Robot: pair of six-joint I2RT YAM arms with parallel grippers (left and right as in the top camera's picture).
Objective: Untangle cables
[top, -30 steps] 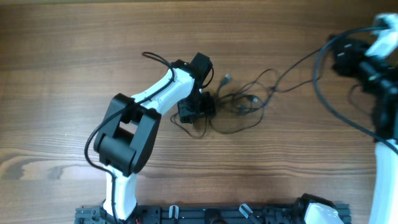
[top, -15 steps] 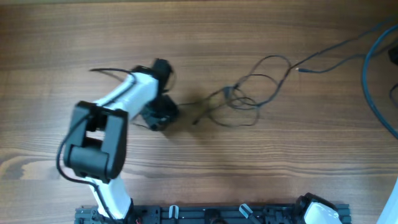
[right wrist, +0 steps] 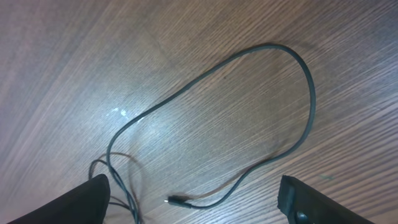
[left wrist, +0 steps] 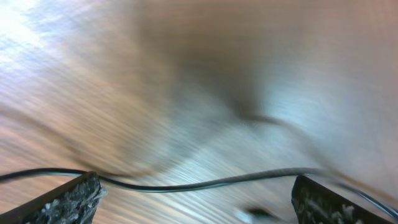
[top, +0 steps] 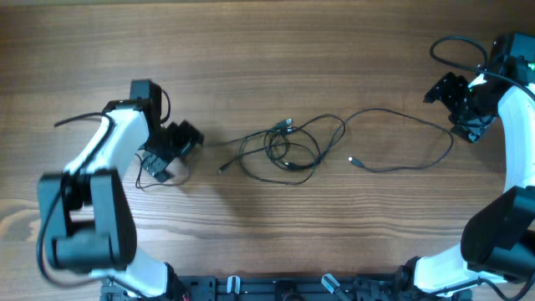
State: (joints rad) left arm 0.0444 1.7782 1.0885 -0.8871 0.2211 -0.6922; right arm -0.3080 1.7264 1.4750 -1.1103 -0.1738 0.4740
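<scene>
Counter (top: pixel 267 50): brown wood, long grain running left to right, matte.

Left arm (top: pixel 109 150): white shells with black joints. It rises from the near-left corner and bends toward the left edge at mid-depth, with the wrist turned inward. The left gripper (top: pixel 171 149) is black and blocky, sitting low over the wood. The left wrist view is badly blurred. Its two dark, rough-faced fingertips (left wrist: pixel 78 199) sit in the lower corners, jaws spread wide. A thin dark cable (left wrist: pixel 205 182) runs across the gap between them. I cannot tell whether it touches either pad, and nothing is pinched.

Cables (top: pixel 284 146): thin, black and round in section, lying flat at the counter's centre. A knot (top: pixel 280 142) of small overlapping coils sits there. One strand (top: pixel 224 169) trails from it toward the left edge and runs on beneath the left gripper. A loop (top: pixel 418 125) sweeps wide toward the right edge and curls back to a small pale plug (top: pixel 352 159) just right of the knot.

Right arm (top: pixel 514 125): the same white and black build, coming up along the right edge. The right gripper (top: pixel 456 100) is near the far-right corner and angled inward. In the right wrist view the fingertips (right wrist: pixel 298 199) stand far apart and hold nothing. The loop (right wrist: pixel 298 68) lies open on the wood below, apart from them, with its plug (right wrist: pixel 176 200) resting on the grain.
</scene>
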